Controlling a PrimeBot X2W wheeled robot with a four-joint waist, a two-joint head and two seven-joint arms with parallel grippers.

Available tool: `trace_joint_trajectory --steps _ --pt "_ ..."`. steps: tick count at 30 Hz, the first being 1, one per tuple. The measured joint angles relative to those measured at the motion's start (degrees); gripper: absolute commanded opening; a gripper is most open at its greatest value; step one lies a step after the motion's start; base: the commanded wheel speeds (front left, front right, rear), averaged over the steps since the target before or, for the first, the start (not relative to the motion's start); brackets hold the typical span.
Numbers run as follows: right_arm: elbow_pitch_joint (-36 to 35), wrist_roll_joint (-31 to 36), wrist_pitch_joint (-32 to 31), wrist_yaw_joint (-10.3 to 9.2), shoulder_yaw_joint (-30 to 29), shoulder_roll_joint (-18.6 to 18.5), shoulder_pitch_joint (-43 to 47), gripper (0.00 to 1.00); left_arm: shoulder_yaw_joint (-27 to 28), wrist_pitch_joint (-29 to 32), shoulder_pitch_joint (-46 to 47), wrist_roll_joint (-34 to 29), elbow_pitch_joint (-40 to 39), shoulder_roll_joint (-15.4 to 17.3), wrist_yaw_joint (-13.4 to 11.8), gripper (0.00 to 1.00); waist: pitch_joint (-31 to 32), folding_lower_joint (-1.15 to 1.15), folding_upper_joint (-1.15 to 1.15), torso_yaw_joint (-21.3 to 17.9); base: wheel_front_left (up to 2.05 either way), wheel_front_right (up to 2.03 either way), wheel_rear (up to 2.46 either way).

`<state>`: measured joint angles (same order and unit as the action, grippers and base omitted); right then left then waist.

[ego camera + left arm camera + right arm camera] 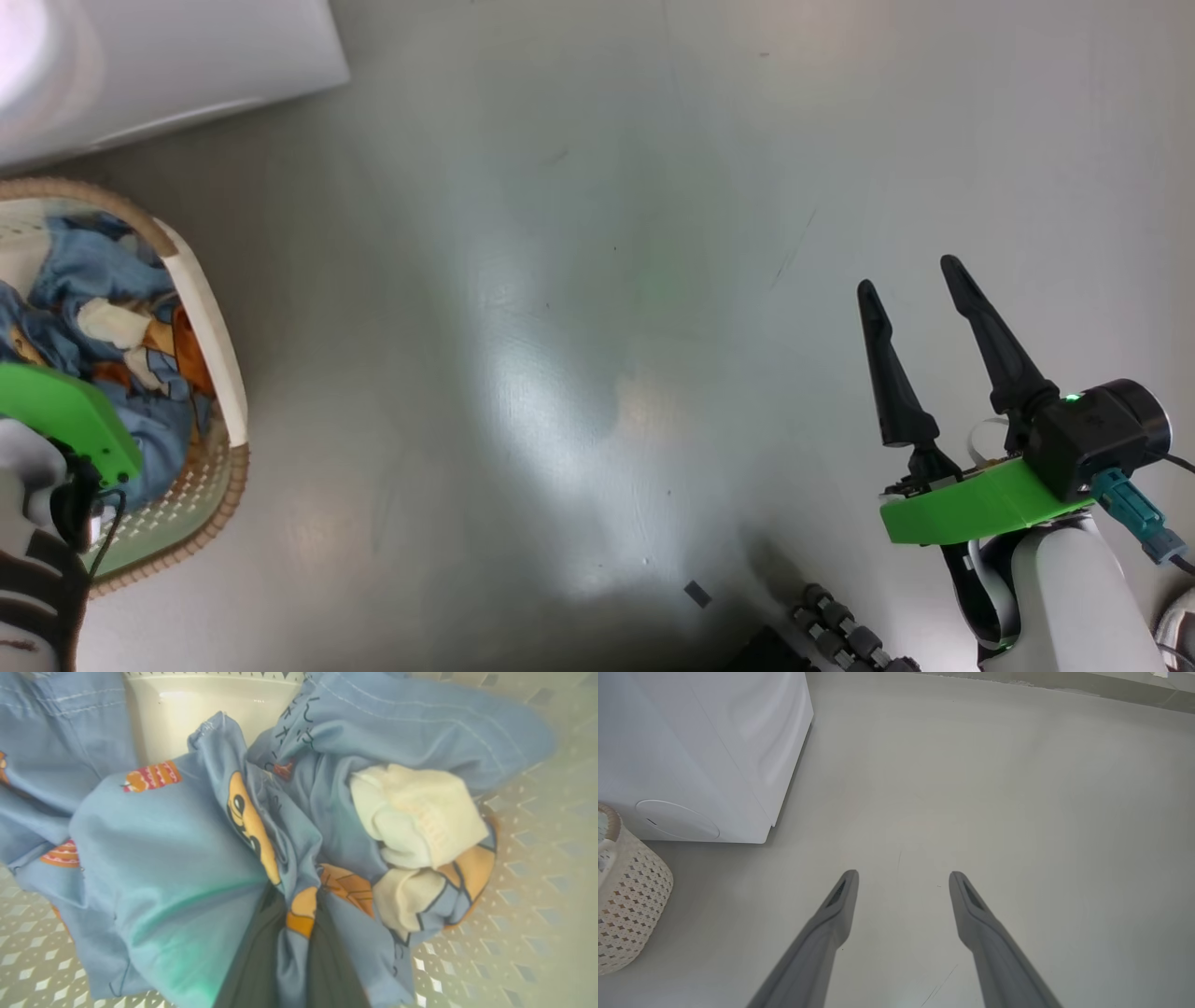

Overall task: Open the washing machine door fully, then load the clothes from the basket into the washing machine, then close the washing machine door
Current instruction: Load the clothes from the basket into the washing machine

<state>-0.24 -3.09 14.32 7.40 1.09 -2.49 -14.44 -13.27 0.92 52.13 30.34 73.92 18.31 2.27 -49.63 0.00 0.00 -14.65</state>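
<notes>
1. The basket [222, 364] stands at the far left on the floor [579, 280], near the machine [168, 65] corner.
2. The clothes [154, 858] lie bunched inside it.
3. The left gripper [299, 898] reaches into the basket, jaws clenched on a fold of the clothes.
4. The right gripper [908, 273] hangs at the far right over the floor, well apart from the basket, with jaws spread and grasping nothing.
</notes>
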Motion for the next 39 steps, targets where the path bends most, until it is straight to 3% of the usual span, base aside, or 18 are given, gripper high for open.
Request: trace_joint_trajectory --steps 24,28,39 --pt "4.74 1.60 0.00 0.00 0.30 -0.07 0.35 1.00 -0.37 -14.32 -11.54 1.82 -0.18 -3.10 1.69 0.00 16.39 0.00 0.00 3.54 0.00 0.00 0.00" --pt "5.47 1.92 0.00 0.00 0.10 -0.10 1.64 1.00 0.22 -15.12 -15.07 1.81 -3.76 -3.50 1.43 0.00 20.55 0.00 0.00 5.00 0.00 0.00 0.00" --pt "6.79 2.56 0.00 0.00 -0.68 -0.15 5.06 1.00 5.99 -15.14 -26.98 -2.88 -24.29 -4.90 -1.36 0.00 28.74 0.00 0.00 8.38 0.00 0.00 0.00"
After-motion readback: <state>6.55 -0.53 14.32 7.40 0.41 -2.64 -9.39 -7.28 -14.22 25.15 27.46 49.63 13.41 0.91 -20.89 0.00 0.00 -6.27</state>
